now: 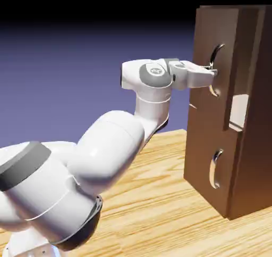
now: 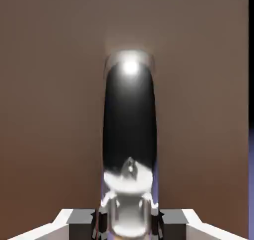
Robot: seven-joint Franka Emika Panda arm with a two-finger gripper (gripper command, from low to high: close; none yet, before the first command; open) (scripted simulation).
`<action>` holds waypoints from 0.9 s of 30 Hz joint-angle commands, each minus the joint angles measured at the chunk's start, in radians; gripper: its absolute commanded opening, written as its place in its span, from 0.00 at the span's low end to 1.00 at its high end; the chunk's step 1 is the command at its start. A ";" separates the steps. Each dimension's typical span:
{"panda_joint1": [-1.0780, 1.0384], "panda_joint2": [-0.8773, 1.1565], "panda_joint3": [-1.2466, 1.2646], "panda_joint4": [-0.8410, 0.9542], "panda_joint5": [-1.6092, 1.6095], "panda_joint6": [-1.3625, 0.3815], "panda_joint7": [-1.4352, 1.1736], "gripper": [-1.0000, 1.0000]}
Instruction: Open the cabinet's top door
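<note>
From the exterior view's left, the white arm (image 1: 106, 155) rises off the wooden table (image 1: 159, 208) and reaches right to the cabinet (image 1: 249, 117), which stands on the table at the right of the picture. The gripper (image 1: 212, 69) is level and meets the handle (image 1: 215, 64) of the top door (image 1: 210, 80), about midway along the handle's curve. In the hand view the handle fills the middle, a dark, shiny bar with a bright glint near its top, and the two grey fingers (image 2: 82, 219) sit tight against its lower end on either side: the gripper is clamped on the handle.

The top door stands ajar, its right edge swung out from the cabinet front. Lower down is the shorter panel (image 1: 207, 171) with its own silver handle (image 1: 215, 168). A pale patch shows through the door's open gap; what it is cannot be made out. Both panels hide most of the inside of the cabinet. No writing or label shows anywhere.
</note>
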 commanded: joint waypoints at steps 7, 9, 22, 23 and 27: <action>-0.009 0.090 0.134 -0.108 0.094 -0.305 0.114 0.00; 0.001 0.123 0.172 -0.125 0.131 -0.392 0.145 0.00; 0.190 0.470 0.341 -0.053 0.482 -0.953 0.385 0.00; 0.211 0.506 0.343 -0.032 0.515 -0.989 0.407 0.00; 0.285 0.651 0.334 0.063 0.646 -1.106 0.489 0.00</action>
